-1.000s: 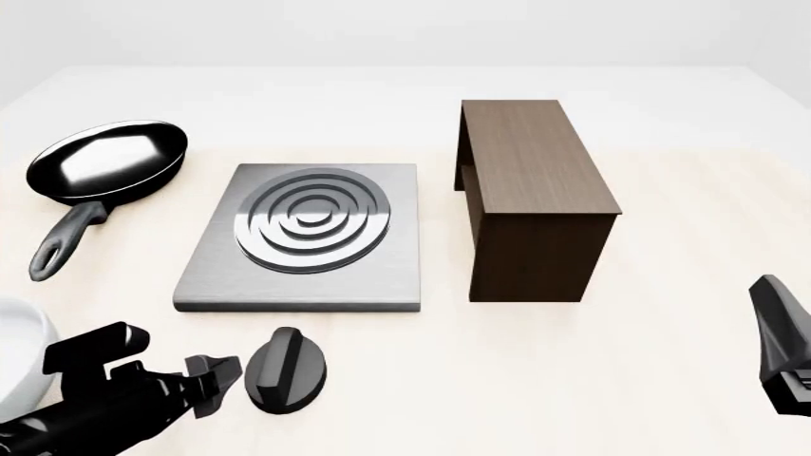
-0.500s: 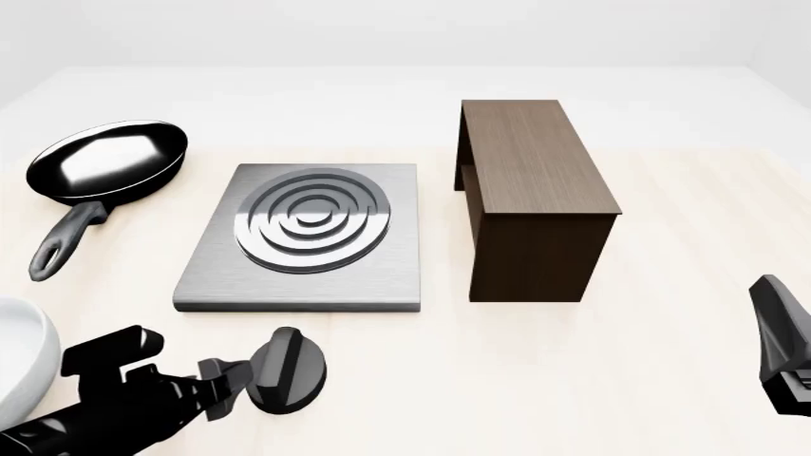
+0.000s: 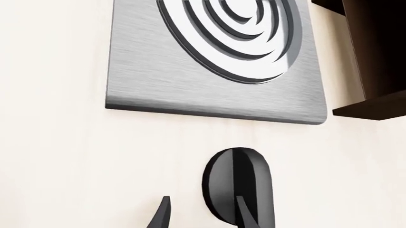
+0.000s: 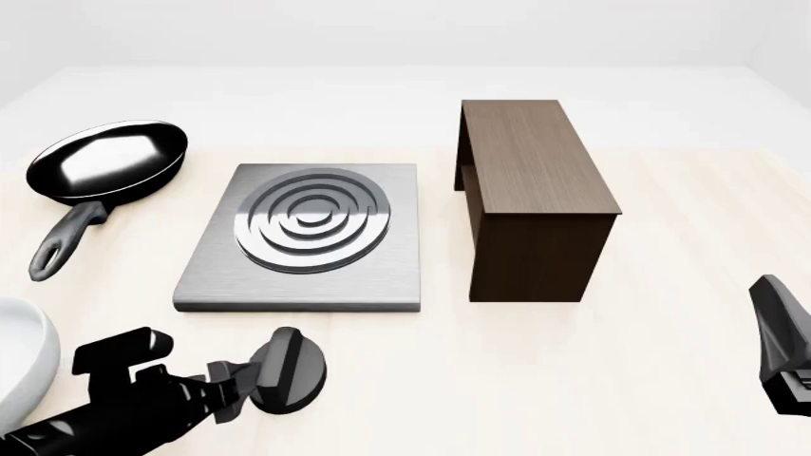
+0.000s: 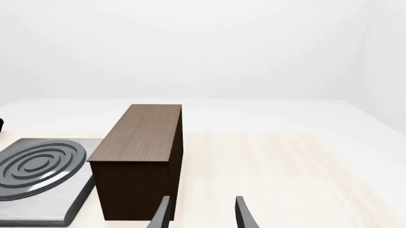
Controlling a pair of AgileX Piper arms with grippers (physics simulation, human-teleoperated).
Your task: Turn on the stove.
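Your stove [image 4: 304, 237] lies flat on the bench [image 4: 659, 361], a grey slab with its ringed burner [image 4: 314, 220] raised on top. Its black knob [image 4: 288, 369] sits separately on the bench, just in front of the slab's near edge, apart from it.

Your left gripper [image 4: 241, 388] is low at the knob's left side. In the left wrist view the fingers [image 3: 161, 214] are spread: one tip shows over bare bench beside the knob [image 3: 239, 187], and the other lies across the knob's ridge. They are not pinching it; only the one finger overlaps the knob, and you cannot tell from these views whether it actually touches. From the front the tips appear right against the knob's left edge.

Your right gripper [image 5: 199, 211] is well away, at the bench's near right. Its fingers stand apart with nothing between them, pointing towards the tall brown wooden block [image 4: 533, 195], which stands just right of the stove.

The black frying pan [image 4: 108, 161] rests left of the stove, handle towards you. A white rounded object [image 4: 23, 366] shows at the left edge.
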